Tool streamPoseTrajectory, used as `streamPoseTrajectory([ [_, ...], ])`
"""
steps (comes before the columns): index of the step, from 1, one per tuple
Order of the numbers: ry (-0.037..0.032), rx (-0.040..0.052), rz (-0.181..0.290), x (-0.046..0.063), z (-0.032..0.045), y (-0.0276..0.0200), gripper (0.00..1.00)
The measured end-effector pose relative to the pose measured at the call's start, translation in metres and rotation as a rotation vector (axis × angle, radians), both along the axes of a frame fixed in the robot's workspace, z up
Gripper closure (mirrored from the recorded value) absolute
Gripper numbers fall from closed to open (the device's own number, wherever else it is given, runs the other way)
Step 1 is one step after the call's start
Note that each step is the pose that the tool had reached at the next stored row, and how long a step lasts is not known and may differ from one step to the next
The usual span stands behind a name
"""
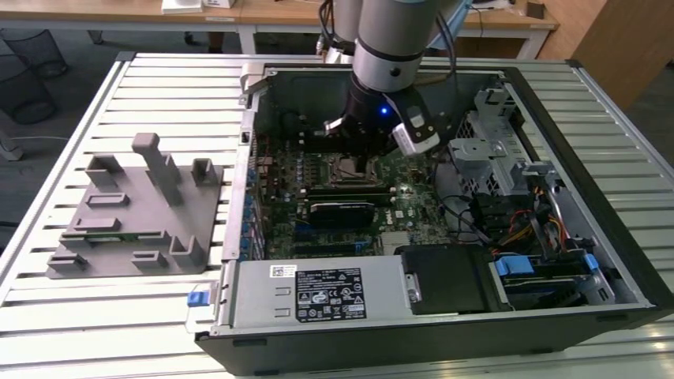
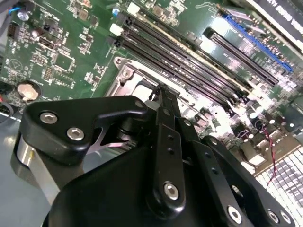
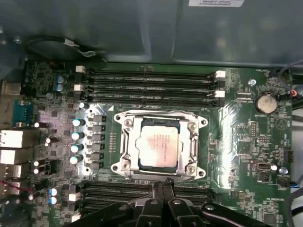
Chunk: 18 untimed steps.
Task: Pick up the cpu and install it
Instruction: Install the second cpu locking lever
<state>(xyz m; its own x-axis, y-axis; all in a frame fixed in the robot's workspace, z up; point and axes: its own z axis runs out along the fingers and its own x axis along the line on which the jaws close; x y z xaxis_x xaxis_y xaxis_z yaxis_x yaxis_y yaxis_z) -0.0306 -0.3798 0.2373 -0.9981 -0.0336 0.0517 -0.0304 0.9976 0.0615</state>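
Note:
The cpu (image 3: 158,146), a pale silver-white square chip, lies flat inside the metal socket frame (image 3: 124,142) on the green motherboard (image 3: 246,137). My gripper (image 3: 164,183) hangs just beside the socket's edge, close above the board, its two black fingers pressed together with nothing between them. In the second wrist view the shut fingers (image 2: 161,101) point down at the socket's rim (image 2: 124,71). In the exterior view the arm reaches into the open computer case, the gripper (image 1: 361,155) right above the socket (image 1: 353,166).
Black memory slots (image 3: 151,87) run along both sides of the socket. A grey fixture (image 1: 137,213) stands on the slatted table at the exterior view's left. A silver box with a label (image 1: 316,292) and a drive cage (image 1: 490,150) crowd the case.

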Motion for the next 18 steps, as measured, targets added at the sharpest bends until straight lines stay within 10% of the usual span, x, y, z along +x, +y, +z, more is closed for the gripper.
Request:
streamPoseTrajectory([
  [18,0.0063,0.0081,0.002,-0.023,-0.0153,-0.0054,0.89],
])
